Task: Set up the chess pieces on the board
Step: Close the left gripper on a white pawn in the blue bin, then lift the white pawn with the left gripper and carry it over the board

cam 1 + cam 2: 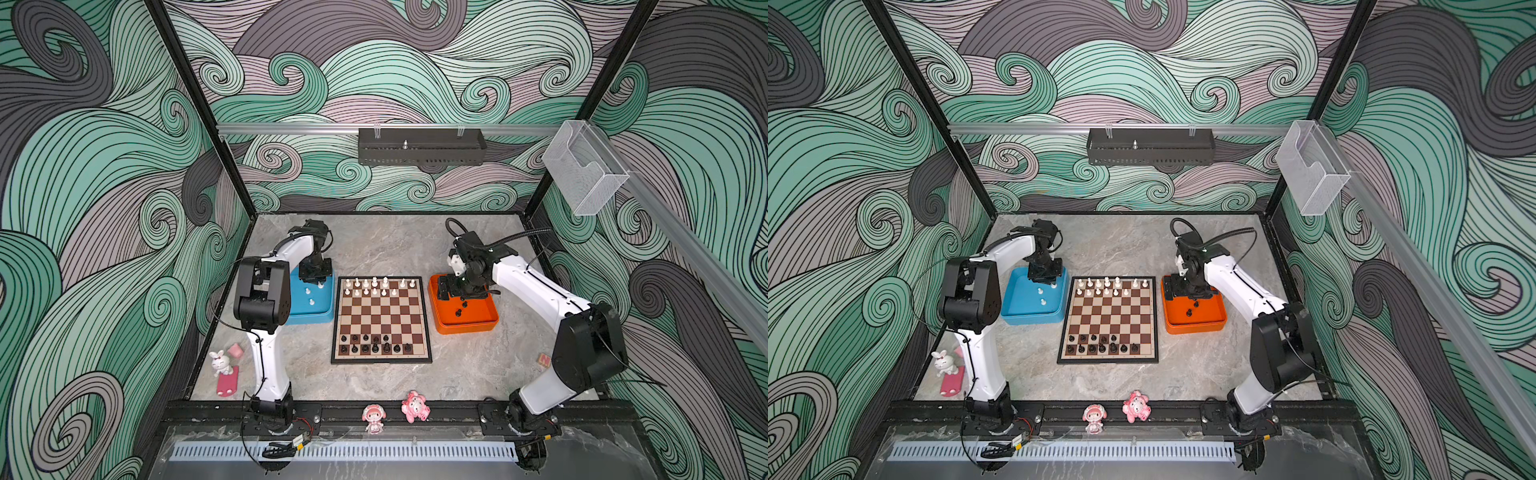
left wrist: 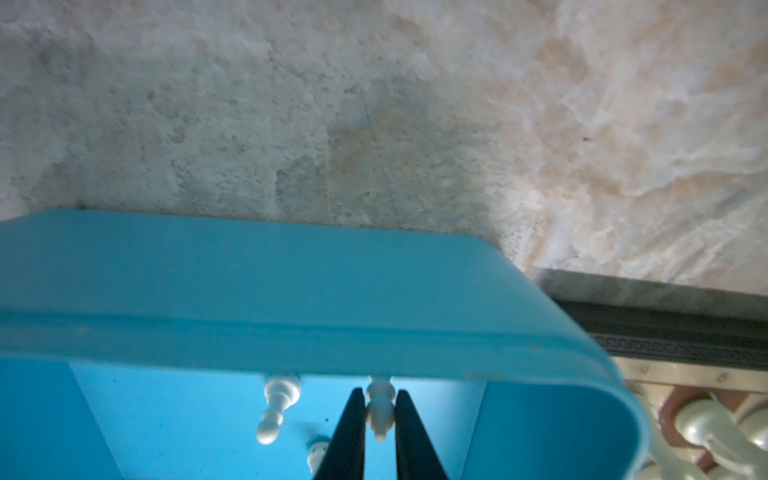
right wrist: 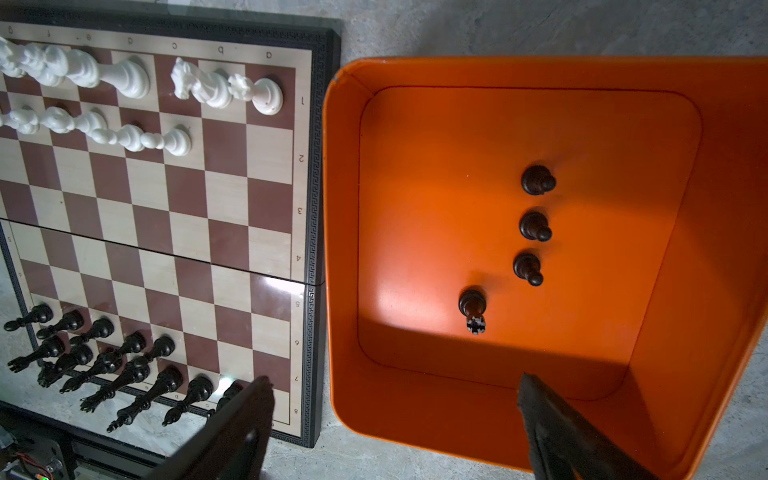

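Since the spare whites are staged beside the board's white end, the left gripper point(image 2: 379, 392) works low inside the blue tray point(image 2: 291, 291). Its two black fingers point(image 2: 352, 424) are pinched on either side of a white piece point(image 2: 379, 413) that stands close to the tray wall. The grip is at the waist, probably so the piece comes up vertical and can land on its base. It is a bishop or a pawn, too blurred to call. Two other white pieces point(image 2: 274, 409) stand loose beside it on the tray floor.

The right gripper point(image 3: 395, 380) hovers over the left side of the orange tray point(image 3: 340, 208) with its jaws spread wide and nothing between them. Four black pieces point(image 3: 535, 226) stand upright on that tray's floor, well apart from the jaws. My read is that this arm is parked out of the way, ready for a black pick.

The board point(image 1: 381, 320) lies flat between the two trays, just beside each. The white ranks point(image 1: 374, 286) fill the far two rows and the black ranks point(image 1: 374, 345) fill the near two rows. Both have gaps. In the right wrist view one white back-rank square and the two end squares of the pawn row are bare.

The job looks mostly done. The next move calls for a straight lift clear of the tray rim, then a carry to an empty white square. The main risk is clipping the tightly packed neighbours on the way down.
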You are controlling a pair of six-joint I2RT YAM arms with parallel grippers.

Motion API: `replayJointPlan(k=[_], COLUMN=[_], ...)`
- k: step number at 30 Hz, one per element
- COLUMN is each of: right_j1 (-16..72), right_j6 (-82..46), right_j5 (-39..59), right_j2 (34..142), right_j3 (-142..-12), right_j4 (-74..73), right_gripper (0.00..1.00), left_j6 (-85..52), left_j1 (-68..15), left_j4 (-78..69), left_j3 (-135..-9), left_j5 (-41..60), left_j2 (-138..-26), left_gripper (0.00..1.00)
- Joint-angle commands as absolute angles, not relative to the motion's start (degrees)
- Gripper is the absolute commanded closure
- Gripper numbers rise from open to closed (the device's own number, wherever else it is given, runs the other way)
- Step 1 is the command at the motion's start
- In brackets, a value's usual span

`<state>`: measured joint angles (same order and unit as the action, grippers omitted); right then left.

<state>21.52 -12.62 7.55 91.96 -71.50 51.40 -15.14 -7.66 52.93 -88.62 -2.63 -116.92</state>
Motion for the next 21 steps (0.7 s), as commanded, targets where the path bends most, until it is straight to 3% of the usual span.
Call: replayJointPlan(k=[1, 21], right_j1=[21.1, 21.1], right_j6=[-13.1, -13.7], right_j5=[7.7, 7.7], right_j2=[92.1, 89.6], right_j3=[-70.9, -70.7], right_j4=[51.5, 51.6], right_gripper=[0.08, 0.08], left_j6=[-14.8, -12.8], left_j1=[-8.1, -9.1], left_j4=[54.8, 65.6], left_j3=[-88.3, -94.0], left_j5=[-4.1, -6.9], left_j2=[-117.7, -109.2], left_gripper=[0.85, 0.87])
